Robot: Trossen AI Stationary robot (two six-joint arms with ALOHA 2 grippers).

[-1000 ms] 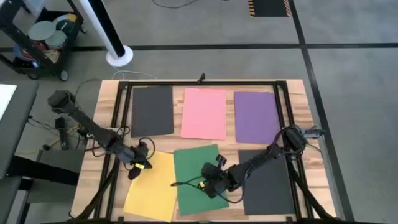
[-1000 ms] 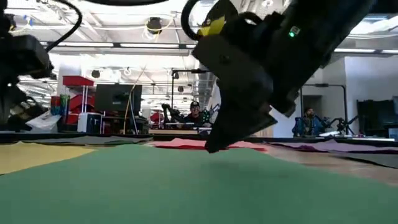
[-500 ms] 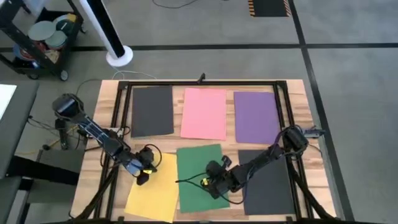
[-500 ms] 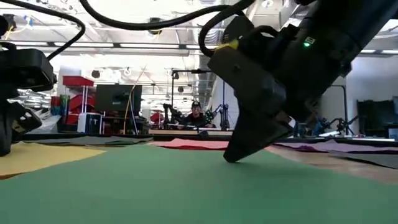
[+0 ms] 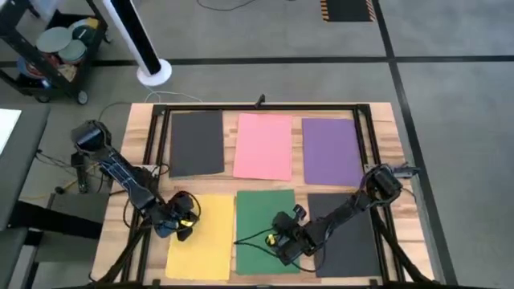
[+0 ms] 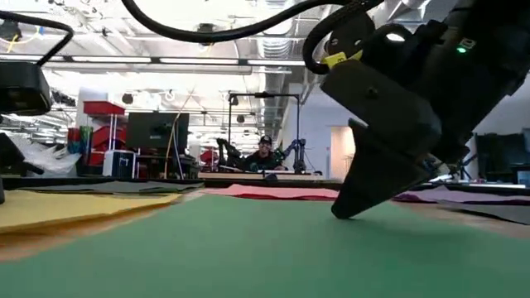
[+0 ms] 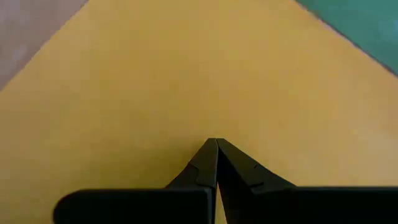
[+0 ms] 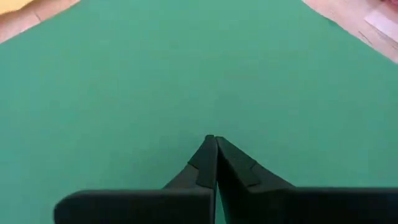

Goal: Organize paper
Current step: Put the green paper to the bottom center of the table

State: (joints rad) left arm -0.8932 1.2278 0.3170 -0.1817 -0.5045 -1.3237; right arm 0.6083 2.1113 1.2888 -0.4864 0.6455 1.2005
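Six sheets of paper lie flat on the wooden table in two rows: black [image 5: 197, 143], pink [image 5: 263, 146] and purple [image 5: 331, 151] at the far side, yellow [image 5: 207, 245], green [image 5: 257, 225] and black [image 5: 353, 241] at the near side. My left gripper [image 5: 184, 231] is shut, its tips down on the yellow sheet [image 7: 186, 74]. My right gripper [image 5: 283, 242] is shut too, its tips down on the green sheet [image 8: 186, 74]. My left gripper presses its shut fingertips [image 7: 214, 146] down on the yellow sheet's left part [image 7: 214, 127], about midway along it. The fingers slant down from the table's left. The sheet lies flat on the table. My right gripper presses its shut fingertips [image 8: 211, 142] down on the green sheet's right part [image 8: 211, 121], toward its near end. The fingers slant down from the table's right [image 6: 356, 207]. The sheet lies flat under them.
A dark metal frame [image 5: 257, 107] runs around the table's working area, with rails along both sides. Cables trail behind both grippers. Beyond the table, the low view shows a room with people and equipment.
My left gripper has gone toward the near edge, and the yellow sheet under it has turned from a slant to square with the table. My right gripper has gone toward the right and near edges, and the green sheet has slid right with it and straightened.
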